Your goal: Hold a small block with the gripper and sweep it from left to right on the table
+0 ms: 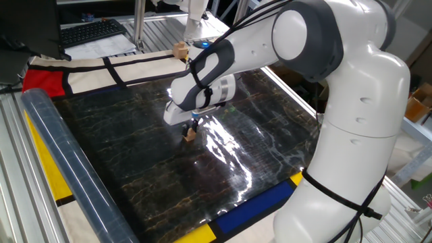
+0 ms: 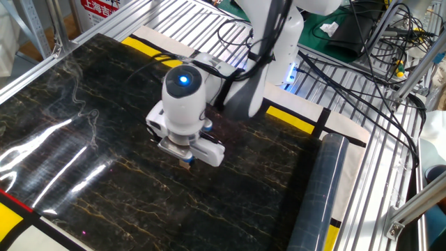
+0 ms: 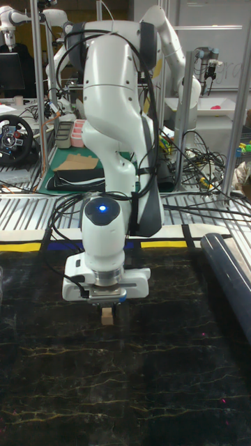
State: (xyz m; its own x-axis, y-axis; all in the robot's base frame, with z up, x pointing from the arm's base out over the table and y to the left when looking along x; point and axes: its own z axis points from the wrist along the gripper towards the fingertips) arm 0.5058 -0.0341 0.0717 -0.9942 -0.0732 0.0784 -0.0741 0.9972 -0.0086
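Observation:
The small block (image 1: pixel 190 134) is a tiny tan cube pinched between the black fingers of the gripper (image 1: pixel 192 128), which points straight down from the white arm. It rests on or just above the table (image 1: pixel 128 155), a glossy black sheet with brown veins, near the sheet's middle. In the other fixed view the blue-lit wrist hides most of the gripper (image 2: pixel 186 160), and only the small block (image 2: pixel 187 164) peeks out below. The tall fixed view shows the small block (image 3: pixel 107 318) hanging under the gripper (image 3: pixel 106 306) and touching its own reflection on the table (image 3: pixel 174 376).
A clear plastic roll (image 1: pixel 67 169) lies along one table edge, also seen as the roll (image 2: pixel 317 202) and the roll (image 3: pixel 230 279). A paler, larger wooden cube (image 1: pixel 179 49) sits on the cloth border behind the arm. Metal frame rails and cables surround the table.

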